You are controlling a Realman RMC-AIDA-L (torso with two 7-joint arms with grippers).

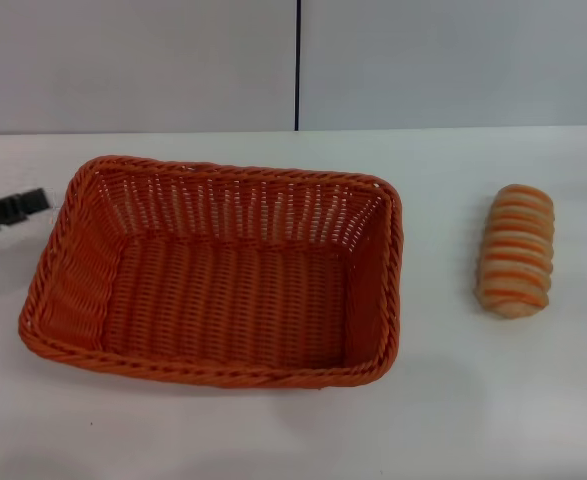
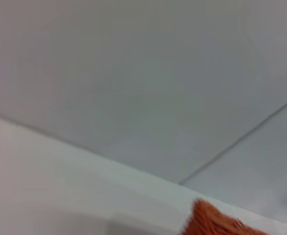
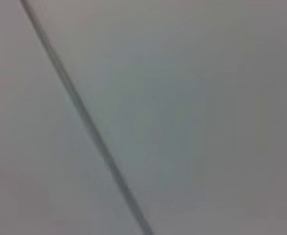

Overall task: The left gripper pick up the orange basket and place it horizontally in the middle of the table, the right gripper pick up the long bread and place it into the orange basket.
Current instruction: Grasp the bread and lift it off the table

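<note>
**Left gripper at the frame's edge, right arm out of sight**

In the head view, only 1 part of the robot shows: the left gripper (image 1: 11,210), a slim black tip reaching in low from the left edge, angled slightly upward. Whether its fingers are parted cannot be made out. The right gripper appears in none of the 3 views.

Empty orange basket (image 1: 213,275) lies lengthwise mid-table, striped long bread (image 1: 516,250) well apart.
</note>
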